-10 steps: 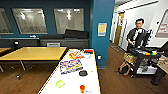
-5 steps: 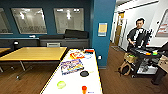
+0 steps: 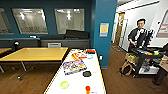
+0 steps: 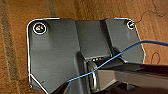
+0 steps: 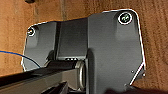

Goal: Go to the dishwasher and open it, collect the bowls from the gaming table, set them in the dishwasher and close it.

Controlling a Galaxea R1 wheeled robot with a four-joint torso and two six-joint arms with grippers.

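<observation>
ahead: white table [image 3: 75, 83] blocks | right: open floor [image 3: 113, 75], then person [image 3: 137, 33] with cart [image 3: 145, 58]

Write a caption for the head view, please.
White table with scattered items beside a wooden table; a person stands at a cart.

Just ahead of me runs a long white table [image 3: 77, 80] edged in yellow, reaching away toward the blue pillar. On its near end lie a green round thing [image 3: 64, 85] and, to its right, a small orange-red object [image 3: 87, 89]. Farther along sit a dark flat disc [image 3: 87, 73], a colourful printed sheet [image 3: 74, 66], and more bright papers [image 3: 79, 55] at the far end. Left of it stands a yellow-topped table [image 3: 35, 54] on the brown wooden floor [image 3: 27, 80].
</observation>
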